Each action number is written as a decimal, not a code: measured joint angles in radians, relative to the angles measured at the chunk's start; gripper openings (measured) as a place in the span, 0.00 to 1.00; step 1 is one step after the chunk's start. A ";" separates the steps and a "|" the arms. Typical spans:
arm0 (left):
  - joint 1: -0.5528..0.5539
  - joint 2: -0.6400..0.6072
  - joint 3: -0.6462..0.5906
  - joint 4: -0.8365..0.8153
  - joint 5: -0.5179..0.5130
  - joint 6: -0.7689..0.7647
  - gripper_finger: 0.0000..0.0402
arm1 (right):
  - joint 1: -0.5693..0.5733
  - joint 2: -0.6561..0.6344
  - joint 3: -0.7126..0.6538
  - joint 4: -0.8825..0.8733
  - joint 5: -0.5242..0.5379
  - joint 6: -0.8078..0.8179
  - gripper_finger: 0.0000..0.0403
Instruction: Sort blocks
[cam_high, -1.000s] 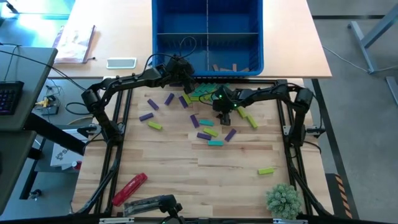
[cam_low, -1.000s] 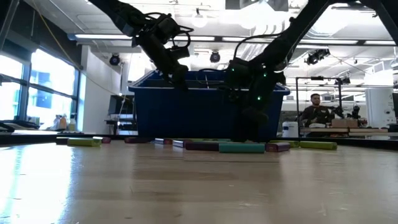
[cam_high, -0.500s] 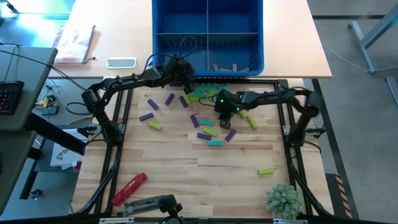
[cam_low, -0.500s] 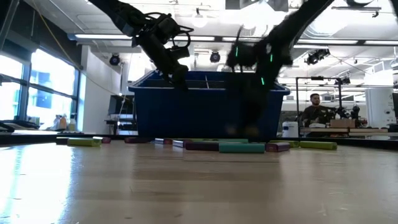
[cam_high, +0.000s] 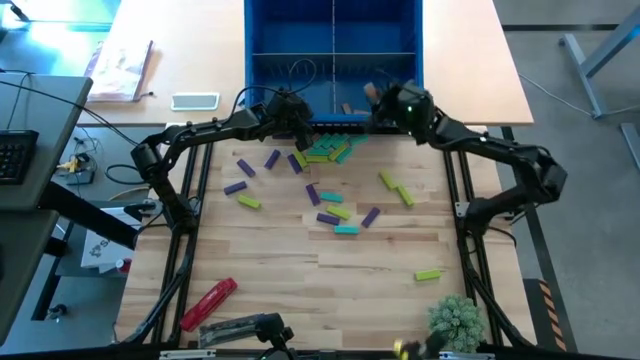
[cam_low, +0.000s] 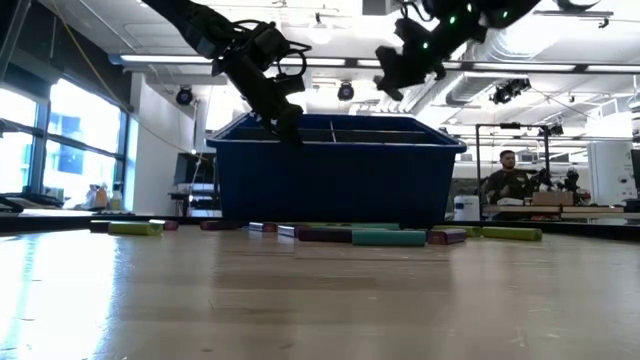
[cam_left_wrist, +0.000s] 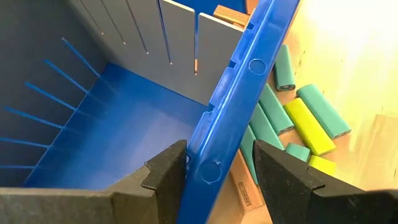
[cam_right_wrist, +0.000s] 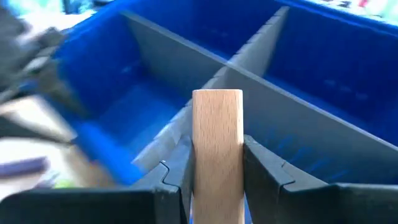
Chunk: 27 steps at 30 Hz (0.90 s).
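Note:
Over the near right compartment of the blue bin (cam_high: 262, 62) my right gripper (cam_high: 380, 96) is shut on a tan wooden block (cam_right_wrist: 217, 130), well above the bin's rim in the low view (cam_low: 392, 72). My left gripper (cam_left_wrist: 217, 169) stands at the bin's near wall (cam_left_wrist: 231, 118), one finger on each side of it. Purple, lime and teal blocks (cam_high: 328, 150) lie flat on the wooden table just in front of the bin, with more scattered toward the middle (cam_high: 338, 212). A few tan blocks (cam_high: 358, 108) lie in the bin's near right compartment. My left gripper holds the bin's near wall at its rim (cam_left_wrist: 214, 163), one finger inside the bin and one outside, coming slanting down from the near side. The bin stands on the table. My right gripper pinches the tan block's two long sides (cam_right_wrist: 216, 163) between its fingers. The block lies along the fingers, its free end (cam_right_wrist: 217, 99) sticking out past them toward the bin. It is lifted clear.
Grey dividers (cam_right_wrist: 267, 59) split the bin into compartments. A red cylindrical tool (cam_high: 208, 303) and a small green plant (cam_high: 455, 320) sit near the front edge. A phone (cam_high: 195, 101) and a book (cam_high: 118, 70) lie far left. A person (cam_low: 507, 175) sits beyond the table.
My right gripper has risen from the blocks on the table and swung toward the far edge, to above the bin's near wall, tipping from pointing down to nearly level. It now carries a tan block, lifted clear.

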 joint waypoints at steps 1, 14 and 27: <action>0.000 0.000 0.000 0.000 -0.001 0.000 0.41 | -0.025 0.015 0.000 0.026 -0.001 0.017 0.21; 0.000 0.000 0.000 0.000 0.000 0.000 0.41 | -0.211 0.190 -0.001 0.033 -0.109 0.268 0.44; 0.000 0.000 0.000 0.001 0.001 0.000 0.41 | 0.106 -0.061 0.000 -0.043 -0.110 0.170 0.59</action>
